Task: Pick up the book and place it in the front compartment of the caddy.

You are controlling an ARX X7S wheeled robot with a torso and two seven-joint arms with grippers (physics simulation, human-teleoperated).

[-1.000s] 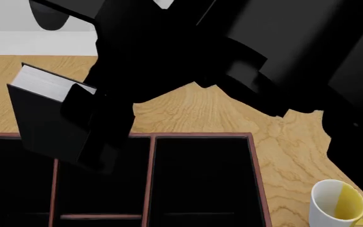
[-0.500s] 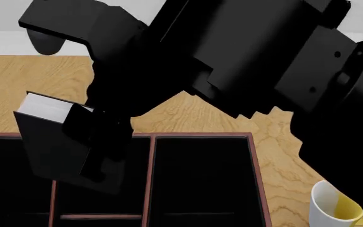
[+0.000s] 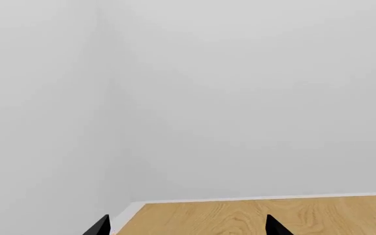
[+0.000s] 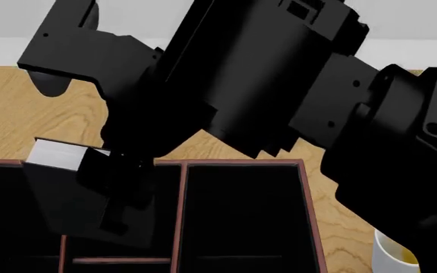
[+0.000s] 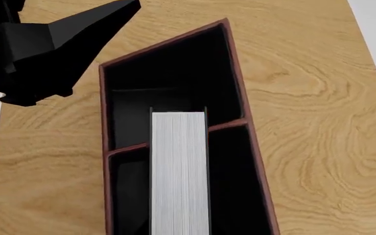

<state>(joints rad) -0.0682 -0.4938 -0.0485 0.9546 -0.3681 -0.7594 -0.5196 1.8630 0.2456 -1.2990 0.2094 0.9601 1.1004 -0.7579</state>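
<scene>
Above the black, reddish-rimmed caddy (image 4: 243,166), the right gripper (image 4: 120,187) pinches the thin black, pale-edged book (image 5: 180,171) upright, its long axis running along the narrow front compartment (image 5: 168,105) directly below.

I see a light wood-grain table (image 4: 21,108) carrying the caddy (image 4: 182,216), its reddish-brown rims and black wells flat on the surface. A white-and-yellow mug (image 4: 389,257) stands on the table just beside the caddy, apart from its rim, partly hidden.
</scene>
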